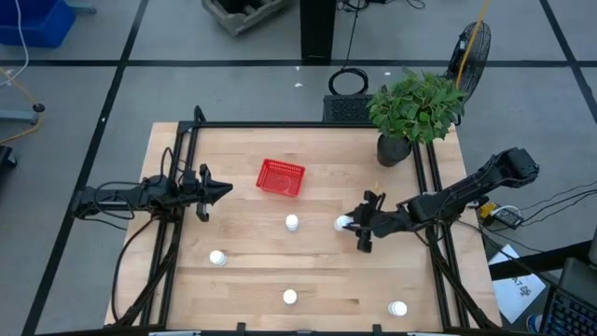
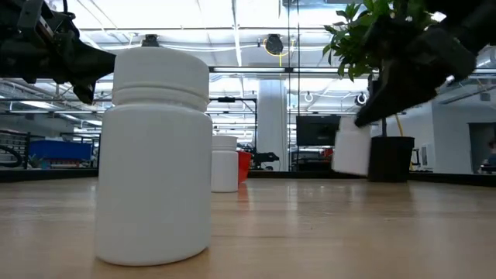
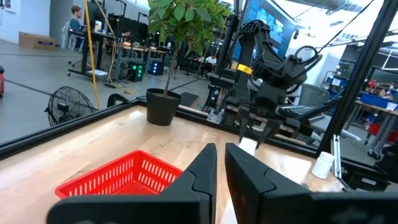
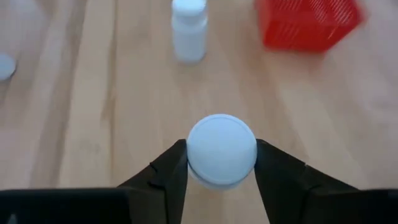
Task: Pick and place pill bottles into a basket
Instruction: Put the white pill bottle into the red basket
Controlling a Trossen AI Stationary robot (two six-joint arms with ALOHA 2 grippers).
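My right gripper (image 1: pixel 353 225) is shut on a white pill bottle (image 4: pixel 222 149) right of the table's middle. The bottle also shows in the low view (image 2: pixel 353 151), a little above the table. The red mesh basket (image 1: pixel 281 177) stands on its base toward the far side. One bottle (image 1: pixel 292 222) stands upright left of the held one, and three more stand upright nearer the front edge (image 1: pixel 217 258) (image 1: pixel 290 298) (image 1: pixel 398 308). My left gripper (image 1: pixel 222 191) is shut and empty, left of the basket. My right gripper pinches the bottle between its two fingers (image 4: pixel 273 168), on opposite sides of the body just below the round cap (image 4: pixel 222 146). The fingers come slanting down from the table's right side. The bottle is lifted clear of the table (image 2: pixel 350 167).
A potted plant in a dark pot (image 1: pixel 395 149) stands at the far right corner. Black frame rails (image 1: pixel 429 187) run along both sides of the table. The wood between the basket and the held bottle (image 1: pixel 322 191) is bare.
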